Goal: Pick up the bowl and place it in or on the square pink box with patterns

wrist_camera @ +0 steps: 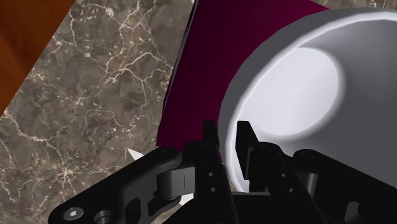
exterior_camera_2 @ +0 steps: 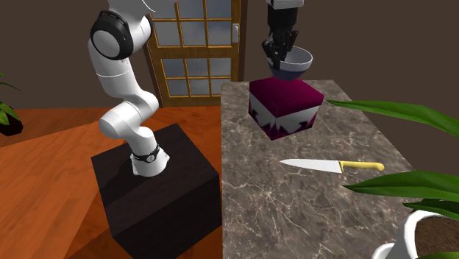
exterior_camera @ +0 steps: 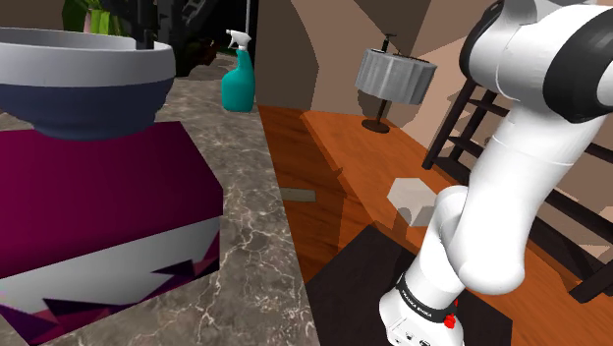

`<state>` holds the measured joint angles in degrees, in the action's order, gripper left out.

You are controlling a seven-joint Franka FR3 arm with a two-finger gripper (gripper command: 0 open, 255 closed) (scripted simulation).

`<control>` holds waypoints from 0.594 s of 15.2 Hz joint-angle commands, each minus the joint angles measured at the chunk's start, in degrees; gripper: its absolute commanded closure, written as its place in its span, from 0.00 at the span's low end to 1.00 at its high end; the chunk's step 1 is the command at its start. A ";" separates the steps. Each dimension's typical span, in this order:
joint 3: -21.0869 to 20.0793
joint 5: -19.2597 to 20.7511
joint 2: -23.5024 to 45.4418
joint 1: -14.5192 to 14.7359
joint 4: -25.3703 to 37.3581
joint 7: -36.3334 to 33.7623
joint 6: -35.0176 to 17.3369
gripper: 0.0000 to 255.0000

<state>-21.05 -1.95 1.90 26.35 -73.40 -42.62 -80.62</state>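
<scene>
The end effector (wrist_camera: 227,135) points straight down over the far end of the tabletop (exterior_camera_2: 294,213), and the bowl (wrist_camera: 299,95) hangs directly beneath it, caught by its rim. In the wrist view one finger (wrist_camera: 210,137) sits on the outside of the rim and the other inside the bowl. Only a narrow gap is left between them, so the end effector is clamped on the bowl's wall.

The bowl is round and fairly deep. It is pale grey-white inside with a flat bottom, and in the shoulder view it (exterior_camera: 83,74) has a light grey upper band over a dark blue-grey lower body. In the second exterior view the end effector (exterior_camera_2: 283,45) grips the bowl (exterior_camera_2: 296,62) on the rim nearest the door.

The bowl is right above the top face of the square box (exterior_camera_2: 285,107). Whether its base touches that top cannot be told. The box is deep magenta above, with a white band and a jagged purple zigzag lower down.

Farther out on the marbled tabletop, a knife (exterior_camera_2: 331,165) with a yellow handle lies well apart from the box. A teal spray bottle (exterior_camera: 239,74) stands at the tabletop's far edge in the shoulder view.
</scene>
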 commanded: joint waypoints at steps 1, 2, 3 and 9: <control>0.20 -0.40 -1.02 -0.25 -2.94 0.41 -2.03 1.00; 0.29 -0.61 -1.55 -0.34 -4.41 0.58 -2.98 1.00; 0.36 -0.79 -2.05 -0.42 -5.82 0.74 -3.92 1.00; 0.60 -1.36 -3.59 -0.63 -10.44 1.26 -7.08 1.00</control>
<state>-20.46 -3.29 -1.63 25.73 -83.67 -41.37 -87.55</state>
